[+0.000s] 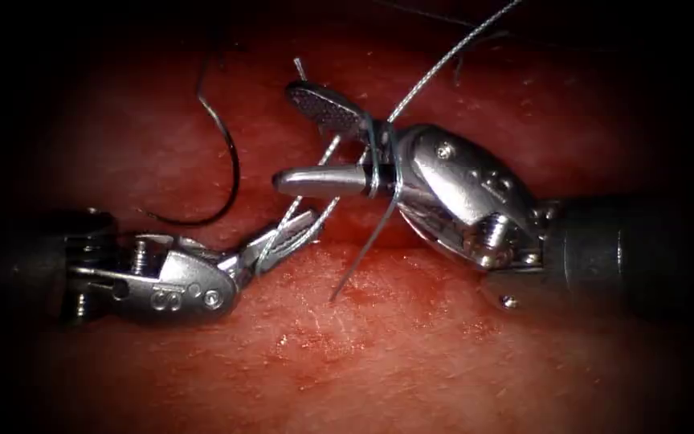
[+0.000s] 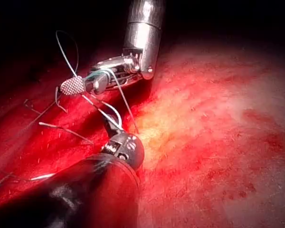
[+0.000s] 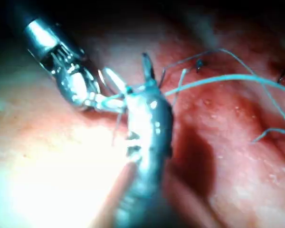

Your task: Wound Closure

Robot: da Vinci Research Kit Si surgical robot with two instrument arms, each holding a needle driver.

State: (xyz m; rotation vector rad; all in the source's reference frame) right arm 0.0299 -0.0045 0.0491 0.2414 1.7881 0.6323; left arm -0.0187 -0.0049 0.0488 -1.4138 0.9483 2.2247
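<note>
My right tool comes in from the right with its jaws wide open and nothing between them. The thread is looped around both jaws near their hinge. From there it runs down to my left tool, which is shut on the thread. A loose thread tail hangs below the right tool. The dark curved needle lies on the tissue left of both tools, held by neither. In the left wrist view, the left tool grips thread below the right tool's open jaws. The right wrist view has the right tool open beside the left tool.
Short cut ends of thread lie on the tissue beside the tools, and more thread ends lie farther off. Red fluid wets the tissue surface. The left tool's shaft is close to the tissue.
</note>
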